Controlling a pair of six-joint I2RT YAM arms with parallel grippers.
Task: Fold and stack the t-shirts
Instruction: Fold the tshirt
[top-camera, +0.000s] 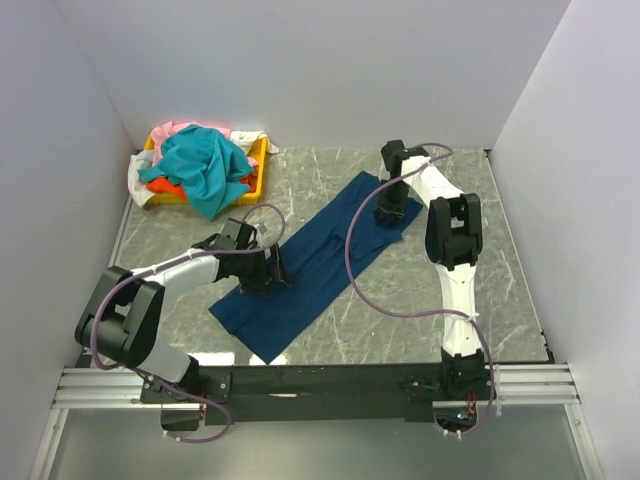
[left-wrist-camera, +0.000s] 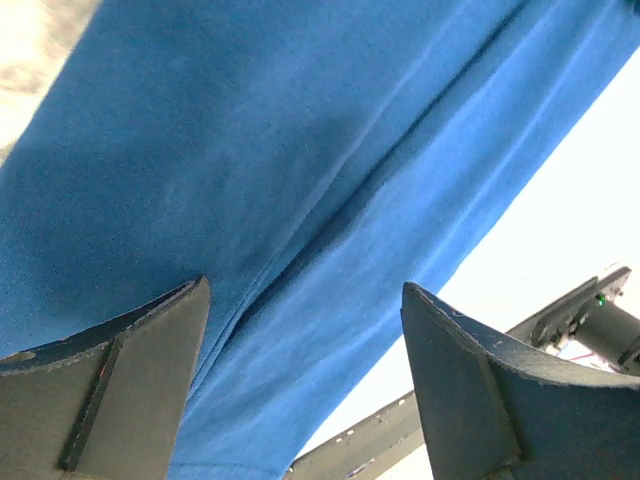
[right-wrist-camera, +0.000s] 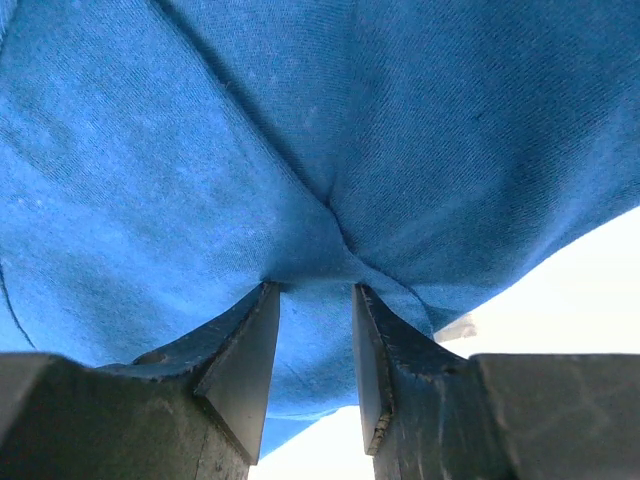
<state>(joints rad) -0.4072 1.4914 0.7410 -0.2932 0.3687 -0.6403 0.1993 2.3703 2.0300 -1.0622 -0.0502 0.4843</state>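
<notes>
The navy blue t-shirt (top-camera: 320, 262) lies folded into a long strip, running diagonally from the near left to the far right of the table. My left gripper (top-camera: 265, 272) is low over its near-left part, jaws wide open (left-wrist-camera: 305, 290), with blue cloth (left-wrist-camera: 300, 150) beneath. My right gripper (top-camera: 388, 215) is on the strip's far end, its jaws part open over the blue cloth (right-wrist-camera: 330, 130). The teal shirt (top-camera: 205, 165) lies heaped over the orange (top-camera: 165, 187), pink (top-camera: 176, 128) and white (top-camera: 140, 176) shirts at the far left.
A shallow yellow tray (top-camera: 263, 160) holds the shirt heap in the far left corner. White walls close in the left, back and right sides. The grey marbled table (top-camera: 494, 187) ends at a metal rail (top-camera: 300, 380) in front.
</notes>
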